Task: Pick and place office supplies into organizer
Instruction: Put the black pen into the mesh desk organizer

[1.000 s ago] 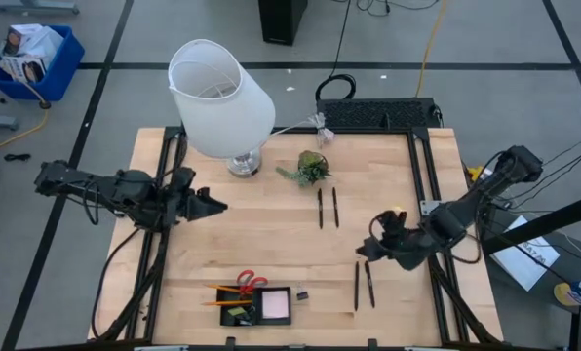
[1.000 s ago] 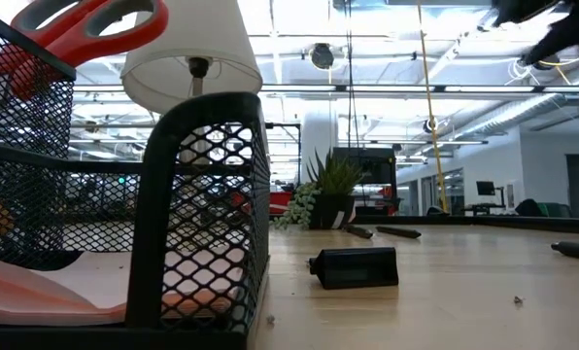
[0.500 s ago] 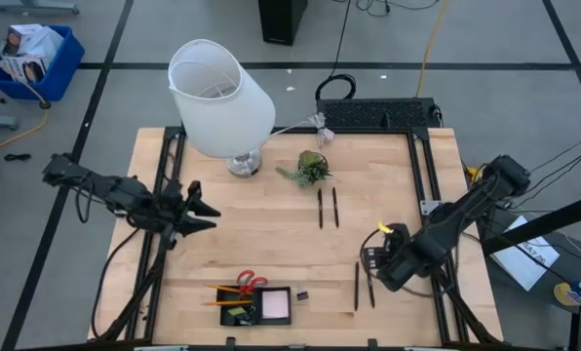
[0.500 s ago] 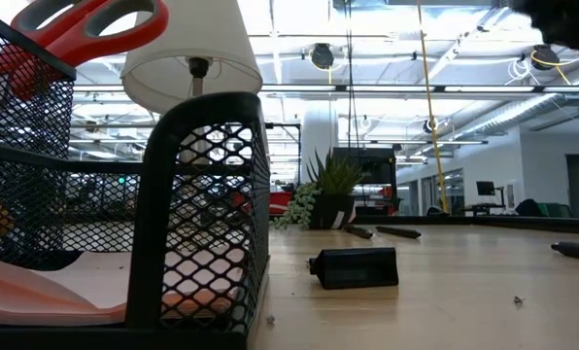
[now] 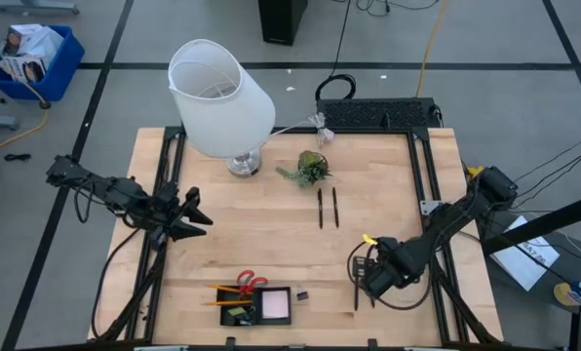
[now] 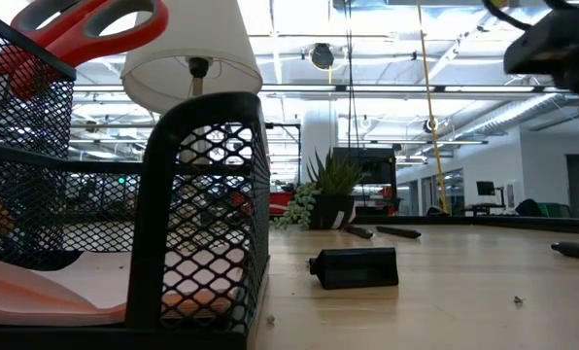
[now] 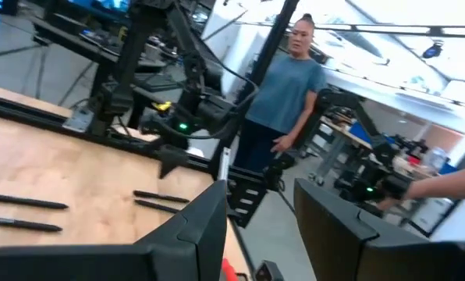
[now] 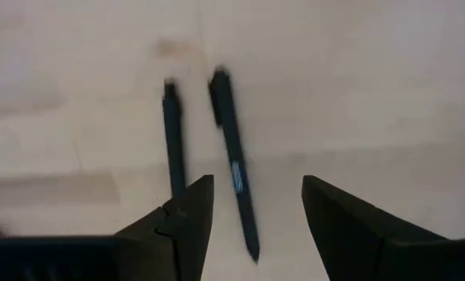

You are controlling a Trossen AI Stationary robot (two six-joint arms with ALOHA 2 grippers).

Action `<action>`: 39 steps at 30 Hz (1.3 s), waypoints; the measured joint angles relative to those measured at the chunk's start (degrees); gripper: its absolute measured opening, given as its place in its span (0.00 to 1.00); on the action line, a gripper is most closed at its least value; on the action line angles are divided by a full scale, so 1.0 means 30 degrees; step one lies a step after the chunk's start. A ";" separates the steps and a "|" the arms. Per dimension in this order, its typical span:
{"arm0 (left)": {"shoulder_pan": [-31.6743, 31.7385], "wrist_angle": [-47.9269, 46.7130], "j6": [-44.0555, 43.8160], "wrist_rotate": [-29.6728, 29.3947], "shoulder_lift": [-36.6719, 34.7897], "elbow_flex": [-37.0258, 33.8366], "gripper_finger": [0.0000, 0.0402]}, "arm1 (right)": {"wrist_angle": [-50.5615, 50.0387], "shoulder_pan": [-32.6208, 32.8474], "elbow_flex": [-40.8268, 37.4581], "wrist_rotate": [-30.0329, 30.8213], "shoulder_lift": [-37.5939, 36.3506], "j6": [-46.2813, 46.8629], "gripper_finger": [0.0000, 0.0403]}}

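The organizer (image 5: 259, 305) is a black mesh tray at the near edge. In it lie a pink sticky pad (image 5: 274, 306), red-handled scissors (image 5: 249, 283) and orange pencils (image 5: 220, 290). A small black clip (image 5: 301, 293) lies on the table beside it. My right gripper (image 5: 363, 275) hangs open, pointing down over two black pens (image 8: 234, 172) near the right side; its fingers stand apart above them without touching. Two more pens (image 5: 328, 208) lie at mid-table. My left gripper (image 5: 201, 217) is open and level over the table's left side, with nothing between its fingers (image 7: 209, 226).
A white lamp (image 5: 222, 97) and a green plant sprig (image 5: 310, 167) stand at the back, and a black box (image 5: 378, 112) sits at the far edge. Bare wood lies between the arms. A person (image 7: 283, 86) stands beyond the table in the left wrist view.
My right gripper has come down and toward the table's near edge, turning to point down over the two pens on the right. My left gripper has drawn back a little toward the table's left edge and rolled about its own axis. Nothing on the table has moved.
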 joint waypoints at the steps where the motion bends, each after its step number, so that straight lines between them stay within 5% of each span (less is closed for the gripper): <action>1: 0.0002 -0.0136 0.0011 0.0197 -0.0009 0.0000 0.38 | 0.0151 -0.0142 -0.0100 -0.0016 0.0094 0.0018 0.48; 13: -0.0011 -0.0726 -0.0430 0.0573 -0.0136 -0.0007 0.38 | 0.7121 -0.1134 -0.3980 0.0208 0.0099 -0.0174 0.47; 30: 0.0007 -0.0324 -0.1044 0.1297 -0.0125 -0.0007 0.38 | 0.6187 -0.2487 -0.4246 0.0434 0.0273 -0.4403 0.25; 39: 0.0007 -0.0384 -0.1386 0.1298 -0.0125 -0.0007 0.38 | 0.6472 -0.2668 -0.4165 -0.1276 0.1617 -0.6139 0.21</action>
